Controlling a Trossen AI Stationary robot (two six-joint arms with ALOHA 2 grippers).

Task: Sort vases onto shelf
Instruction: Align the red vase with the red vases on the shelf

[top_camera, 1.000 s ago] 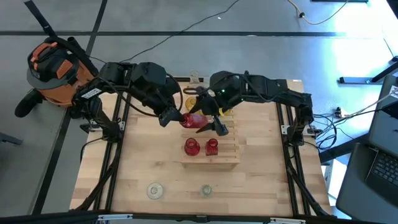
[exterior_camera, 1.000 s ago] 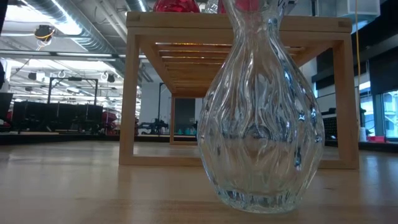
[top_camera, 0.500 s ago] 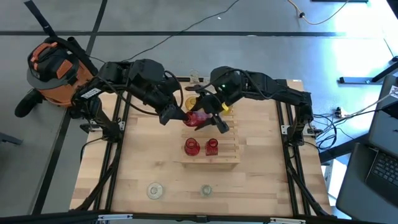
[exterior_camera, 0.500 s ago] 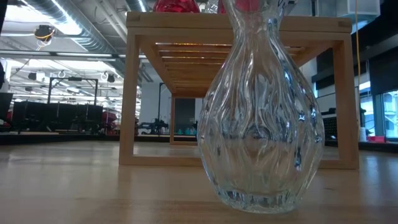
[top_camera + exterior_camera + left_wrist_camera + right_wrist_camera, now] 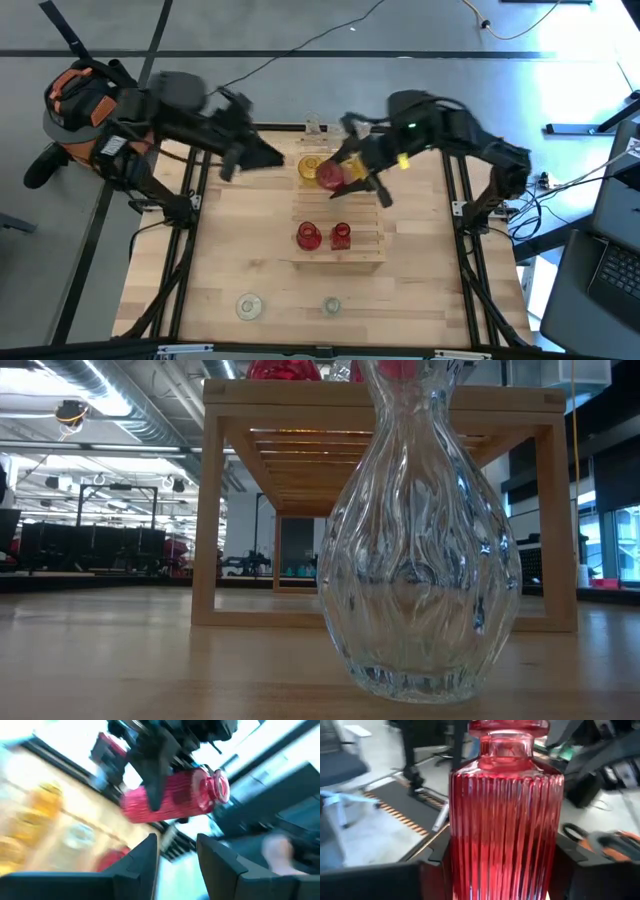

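- Right gripper (image 5: 352, 172) is gripping a ribbed red vase (image 5: 331, 175), fingers clamped on its body, holding it over the far end of the shelf (image 5: 365, 245).
- Left gripper (image 5: 262, 158) is hanging apart from it over the table's far left; fingers parted, nothing between them.
- Two red vases (image 5: 308, 236) are sitting on the shelf; a yellow one (image 5: 309, 166), probably on it too.
- Two clear vases (image 5: 249, 306) are standing near the table's front edge.

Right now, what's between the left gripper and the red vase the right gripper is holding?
In the high view, only a yellow vase on the shelf lies between the left gripper and the ribbed red vase clamped by the right gripper.
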